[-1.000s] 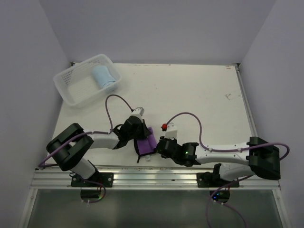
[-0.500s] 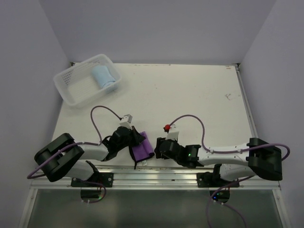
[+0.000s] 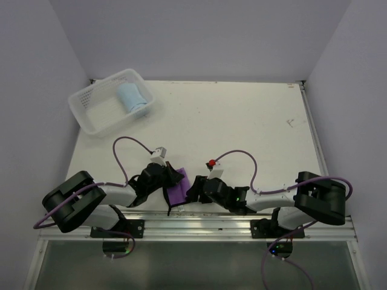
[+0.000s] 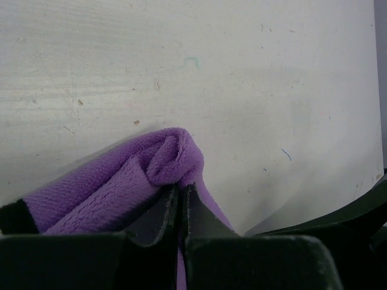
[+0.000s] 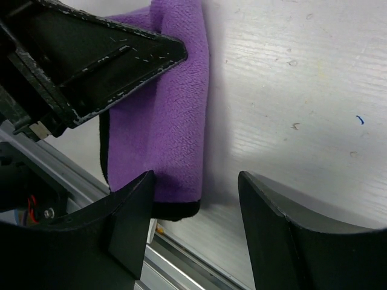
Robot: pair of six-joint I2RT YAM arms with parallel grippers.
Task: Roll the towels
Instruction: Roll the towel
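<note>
The blue towel sits rolled inside the basket, and the purple towel lies well apart from the basket. The left gripper pinches a fold of the purple towel tight. The right gripper gapes wide, gripping nothing.

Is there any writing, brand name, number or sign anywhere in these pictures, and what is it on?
No text can be read in any view.
The purple towel, the light blue towel and the white basket show no lettering.
The table bears only small pen scribbles, which are not letters or numbers.
</note>
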